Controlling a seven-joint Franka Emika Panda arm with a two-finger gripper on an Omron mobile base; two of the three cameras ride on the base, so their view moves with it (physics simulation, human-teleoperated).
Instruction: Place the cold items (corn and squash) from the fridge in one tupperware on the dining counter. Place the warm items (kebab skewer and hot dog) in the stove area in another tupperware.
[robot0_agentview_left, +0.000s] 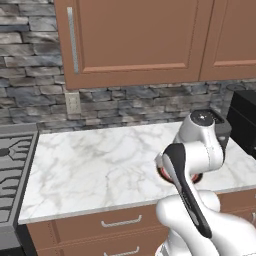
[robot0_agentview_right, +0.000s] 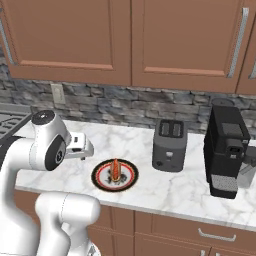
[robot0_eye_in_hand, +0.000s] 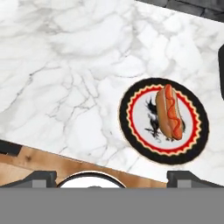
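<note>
A: Where's the red-orange hot dog (robot0_eye_in_hand: 169, 113) in its tan bun?

B: Lying on a round plate with black rim and red zigzag ring (robot0_eye_in_hand: 190, 151), near the front edge of the white-grey marbled worktop (robot0_agentview_left: 95, 165). Steel gas stove with black grates (robot0_agentview_left: 12, 170) sits at the worktop's left end; dark grey two-slot toaster (robot0_agentview_right: 169, 145) and black coffee machine (robot0_agentview_right: 226, 150) stand towards the right end, by the back edge.

A: Gripper?

B: Two-finger gripper (robot0_eye_in_hand: 111, 177) hangs above the front edge, jaws wide apart, nothing in them. Plate sits off to one side of the jaw line, not between the tips.

A: Step?

B: Looks like the approach for the warm-item pick. Next move probably needs shifting sideways over the sausage, aligning the jaws across its narrow width, descending, then closing.
</note>
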